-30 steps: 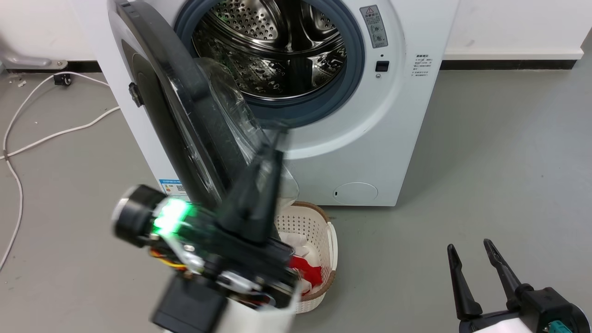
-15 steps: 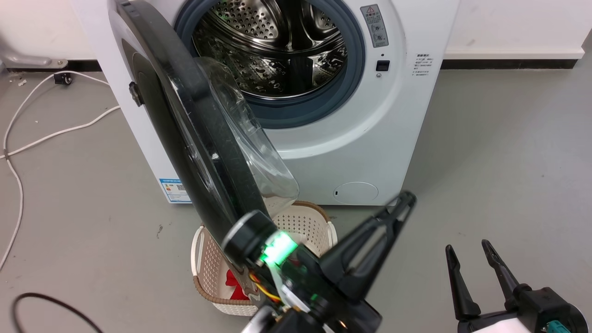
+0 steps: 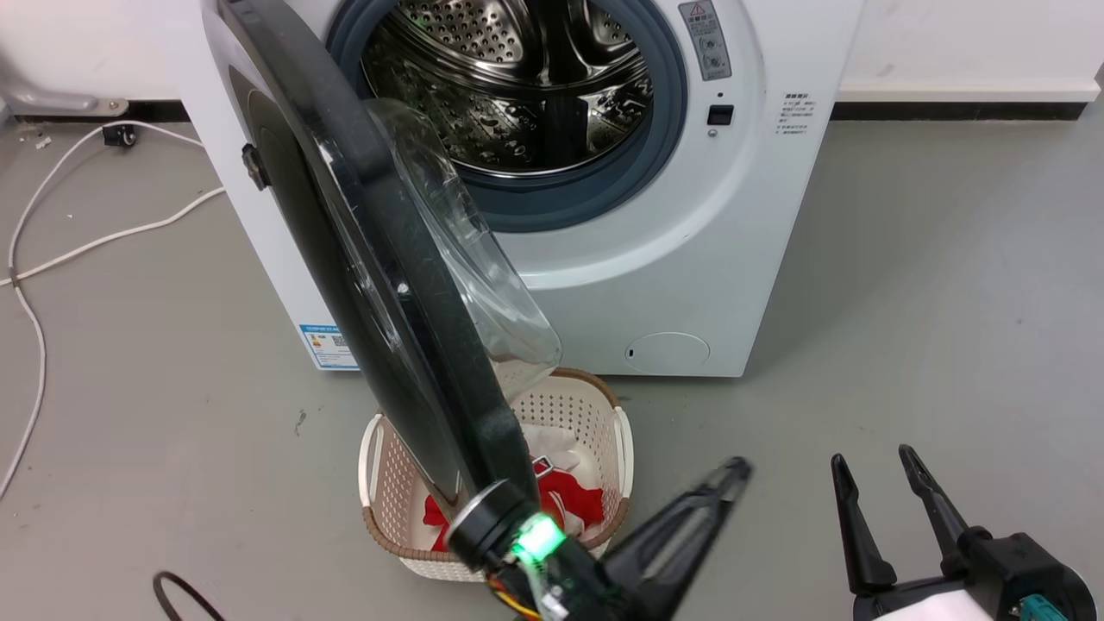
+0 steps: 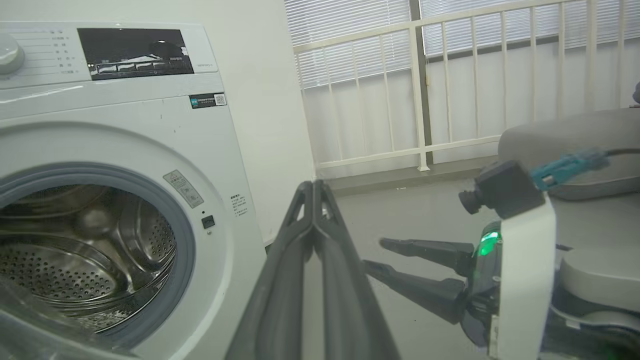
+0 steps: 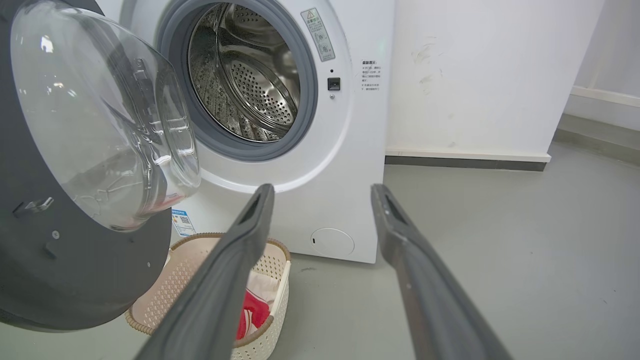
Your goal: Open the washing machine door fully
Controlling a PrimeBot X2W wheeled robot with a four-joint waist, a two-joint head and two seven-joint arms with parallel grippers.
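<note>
Grey floor (image 3: 906,259) below white wall (image 5: 475,75); left gripper (image 4: 314,186) tight together, right gripper (image 5: 321,192) apart, both empty.

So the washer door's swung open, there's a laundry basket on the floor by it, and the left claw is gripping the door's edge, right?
Not quite. The washing machine door is open with the basket by it, but the left gripper grips nothing: the left wrist view shows its fingers shut together in open air, off the door.

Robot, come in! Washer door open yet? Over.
Left gripper jaws shut, empty. Right gripper jaws open, empty. Washing machine door swung out. Basket under door.
</note>
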